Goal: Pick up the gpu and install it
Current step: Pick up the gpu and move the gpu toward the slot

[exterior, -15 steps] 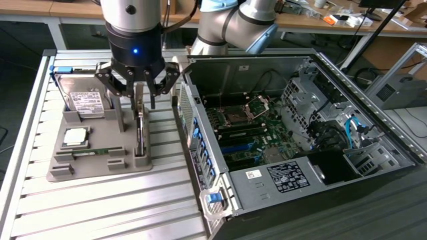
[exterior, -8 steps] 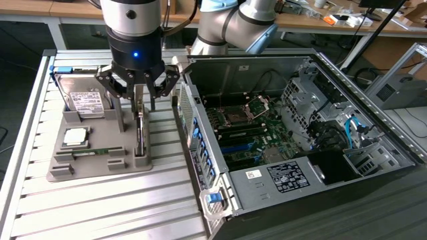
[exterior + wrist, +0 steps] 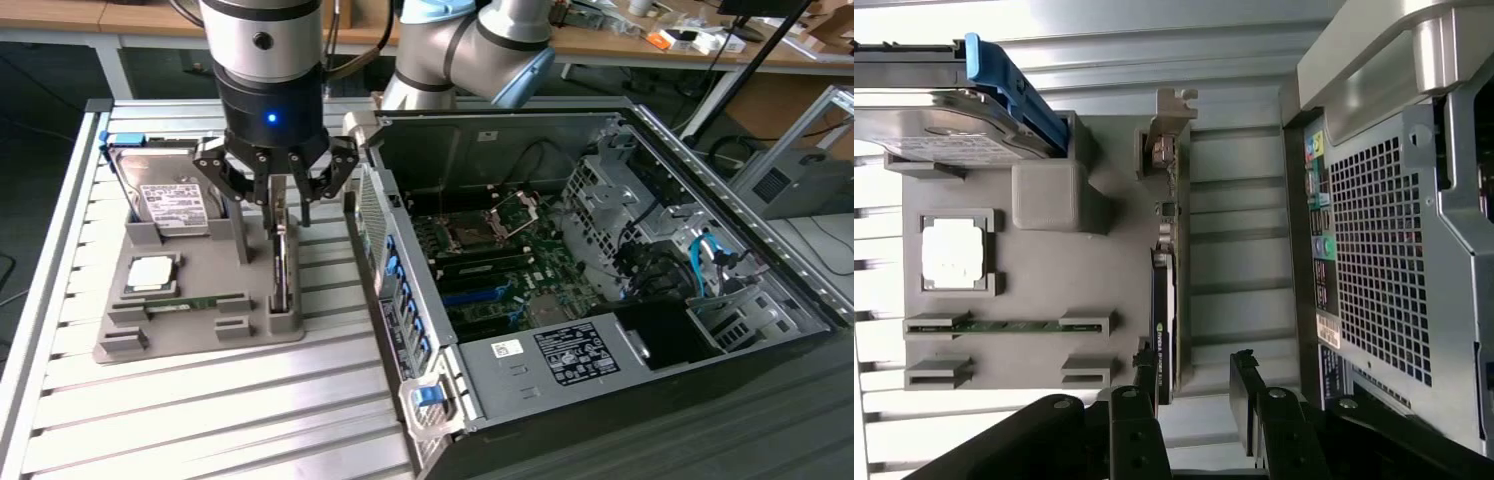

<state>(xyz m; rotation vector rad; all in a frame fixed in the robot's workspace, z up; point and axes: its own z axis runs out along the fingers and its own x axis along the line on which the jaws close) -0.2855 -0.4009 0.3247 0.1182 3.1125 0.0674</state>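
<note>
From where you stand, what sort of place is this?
Probably a robotics lab or workshop: an open computer case sits on a slatted metal table, parts stand in a grey holder, with cluttered benches behind.

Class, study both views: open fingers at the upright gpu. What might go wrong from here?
In the wrist view the gpu sits nearer one of the fingers than the other, so closing may tilt it in its holder.
The computer case stands close beside it; a lifted card could catch its wall.

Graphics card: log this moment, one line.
gripper: open, straddling graphics card | graphics card: on edge in gray holder, not lifted | computer case: open
</note>
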